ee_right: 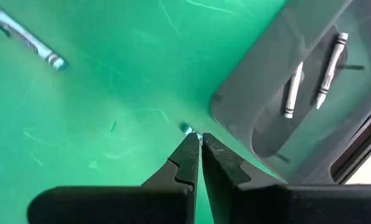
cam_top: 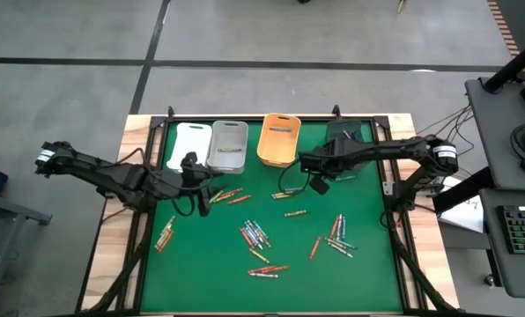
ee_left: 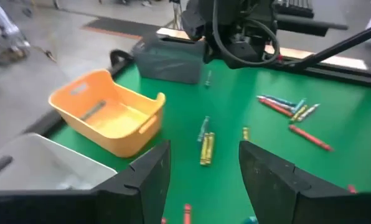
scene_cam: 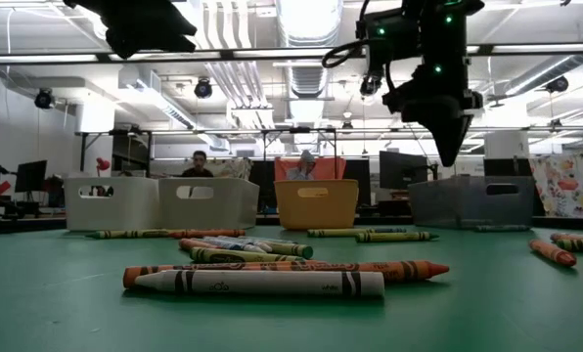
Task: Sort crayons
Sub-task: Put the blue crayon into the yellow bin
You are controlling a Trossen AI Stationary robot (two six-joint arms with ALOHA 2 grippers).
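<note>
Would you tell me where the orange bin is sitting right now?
In the high view, the orange bin sits at the mat's far edge, right of the grey bin and just left of the right gripper.

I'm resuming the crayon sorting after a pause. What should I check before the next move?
1. Right gripper shut: ok.
2. Crayon between its tips: not ok, there is none.
3. Right gripper above the dark grey plastic bin: not ok, it is beside the bin, over the green mat.
4. Left gripper open and empty: ok.
5. Two grey paper-wrapped crayons lying inside that bin: ok.
</note>
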